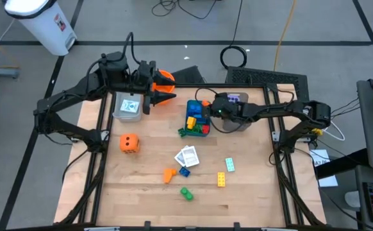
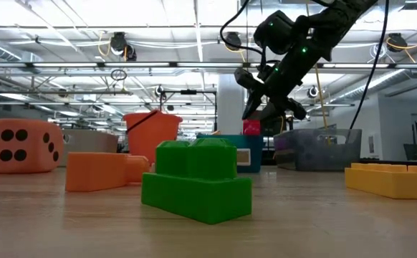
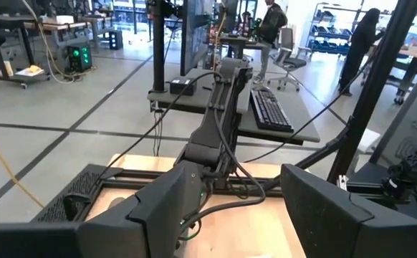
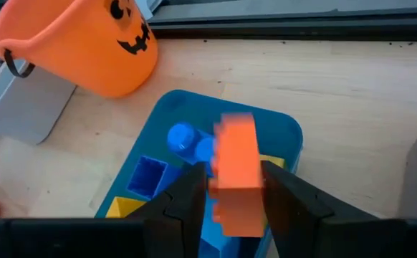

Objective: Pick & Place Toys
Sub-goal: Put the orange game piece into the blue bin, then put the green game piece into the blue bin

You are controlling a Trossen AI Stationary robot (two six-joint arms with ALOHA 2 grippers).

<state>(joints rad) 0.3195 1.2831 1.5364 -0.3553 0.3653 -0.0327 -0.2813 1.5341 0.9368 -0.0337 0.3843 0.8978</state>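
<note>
My right gripper (image 4: 231, 170) hangs over the blue tray (image 4: 280, 129), open. An orange brick (image 4: 236, 179) stands between its fingers with a thin gap on each side. The brick shows blurred while the tray below is sharp. The tray (image 1: 190, 110) holds several bright bricks. My left gripper (image 1: 164, 97) stands open and high beside the orange bucket (image 1: 164, 78), nothing between its fingers (image 3: 158, 208). On the table lie an orange die (image 1: 129, 143), white cards (image 1: 188, 156), and orange (image 1: 168, 174), blue (image 1: 184, 171), green (image 1: 186, 193), yellow (image 1: 220, 179) and pale green (image 1: 229, 165) bricks.
A grey tray (image 1: 127, 115) with a card in it stands below my left gripper. Another grey tray (image 1: 243, 125) holding a purple thing (image 1: 233, 98) lies under my right arm. The near half of the table has free room around the loose toys.
</note>
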